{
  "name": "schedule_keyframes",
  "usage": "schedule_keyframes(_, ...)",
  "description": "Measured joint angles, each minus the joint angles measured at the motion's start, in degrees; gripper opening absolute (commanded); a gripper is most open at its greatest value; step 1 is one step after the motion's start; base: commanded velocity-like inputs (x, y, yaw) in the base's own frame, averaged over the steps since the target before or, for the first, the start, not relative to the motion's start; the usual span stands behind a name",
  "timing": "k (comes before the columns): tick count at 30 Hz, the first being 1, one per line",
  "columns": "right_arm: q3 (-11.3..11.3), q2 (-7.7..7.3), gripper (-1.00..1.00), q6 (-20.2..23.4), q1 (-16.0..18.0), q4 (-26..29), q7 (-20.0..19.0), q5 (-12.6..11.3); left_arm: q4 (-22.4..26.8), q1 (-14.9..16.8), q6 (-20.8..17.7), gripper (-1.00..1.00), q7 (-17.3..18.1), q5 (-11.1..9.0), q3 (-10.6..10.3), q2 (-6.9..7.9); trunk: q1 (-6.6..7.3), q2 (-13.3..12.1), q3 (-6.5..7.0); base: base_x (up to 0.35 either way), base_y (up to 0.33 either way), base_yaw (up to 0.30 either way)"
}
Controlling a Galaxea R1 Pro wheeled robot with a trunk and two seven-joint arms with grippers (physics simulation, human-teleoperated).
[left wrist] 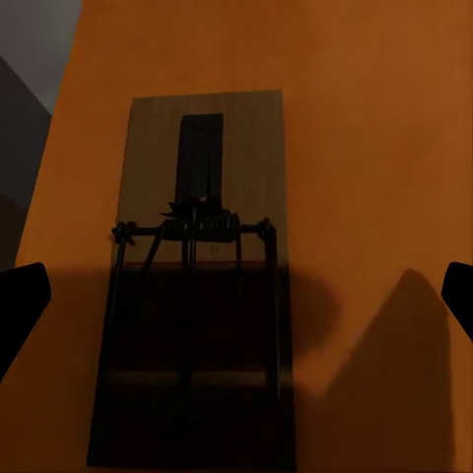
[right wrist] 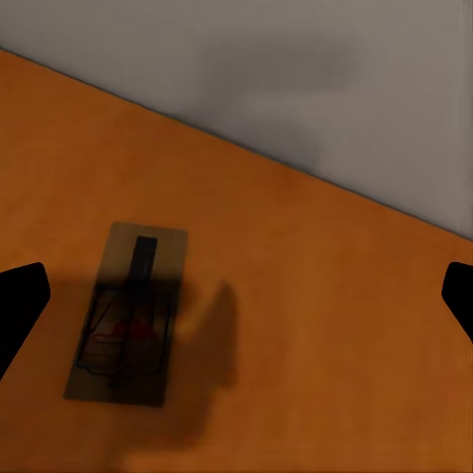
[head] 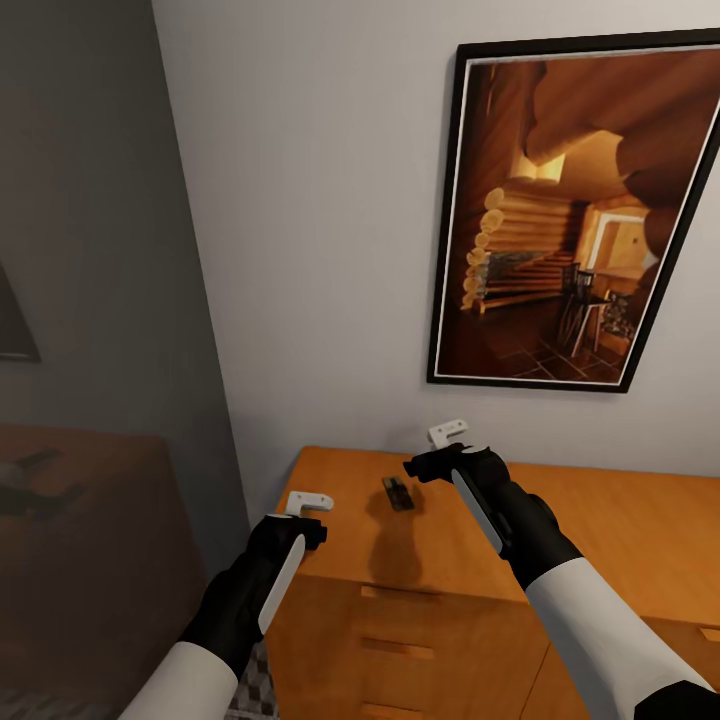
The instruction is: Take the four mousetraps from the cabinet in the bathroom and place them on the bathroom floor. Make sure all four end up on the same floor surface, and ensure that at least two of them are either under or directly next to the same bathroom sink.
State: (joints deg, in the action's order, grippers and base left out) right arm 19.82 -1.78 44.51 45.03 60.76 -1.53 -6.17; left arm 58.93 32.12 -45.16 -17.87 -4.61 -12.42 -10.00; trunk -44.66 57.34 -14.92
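One mousetrap (head: 398, 493), a small dark flat piece, lies on top of the orange-brown cabinet (head: 620, 530) near the wall. My right gripper (head: 425, 465) hovers just right of it, open; in the right wrist view the mousetrap (right wrist: 126, 315) sits off to one side between the spread black fingers (right wrist: 20, 301). My left gripper (head: 305, 530) is over the cabinet's left corner, open. In the left wrist view a mousetrap (left wrist: 192, 286) fills the space between the wide-apart fingertips (left wrist: 22, 301), close below. A sliver of patterned floor (head: 255, 690) shows beside the cabinet. The sink is out of view.
A framed picture of a log cabin room (head: 575, 210) hangs on the pale wall above the cabinet. Drawer fronts (head: 400, 640) face me below the top. A grey wall and a dim brownish surface (head: 90, 560) stand at the left.
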Motion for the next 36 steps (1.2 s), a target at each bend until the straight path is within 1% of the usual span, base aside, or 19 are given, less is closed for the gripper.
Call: schedule_keyframes(36,0.0,0.0,1.0,0.0,0.0,0.0,0.0,0.0,0.0,0.0,0.0,1.0,0.0,0.0,0.1,0.0,-0.01,0.0,-0.01,0.0,0.0,0.0)
